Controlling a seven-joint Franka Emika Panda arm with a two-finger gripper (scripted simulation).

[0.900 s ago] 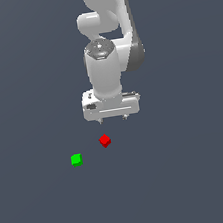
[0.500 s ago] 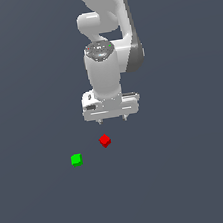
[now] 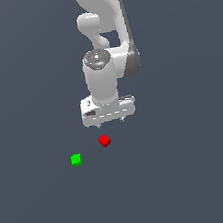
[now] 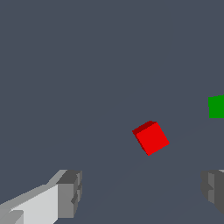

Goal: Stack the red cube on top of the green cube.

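The red cube (image 3: 105, 141) lies on the grey floor, and the green cube (image 3: 76, 160) lies a short way off toward the exterior view's left and front. My gripper (image 3: 111, 122) hangs above the red cube, a little to the exterior view's right of it, open and empty. In the wrist view the red cube (image 4: 151, 138) sits ahead of the gap between the two grey fingertips (image 4: 70, 192), turned at an angle to them. The green cube (image 4: 216, 106) shows at the picture's edge, partly cut off.
The white arm (image 3: 104, 44) rises behind the gripper. The floor (image 3: 193, 172) is plain dark grey all round, with nothing else on it.
The gripper has come down a little toward the red cube and its wrist has turned slightly. Both cubes have stayed where they were.
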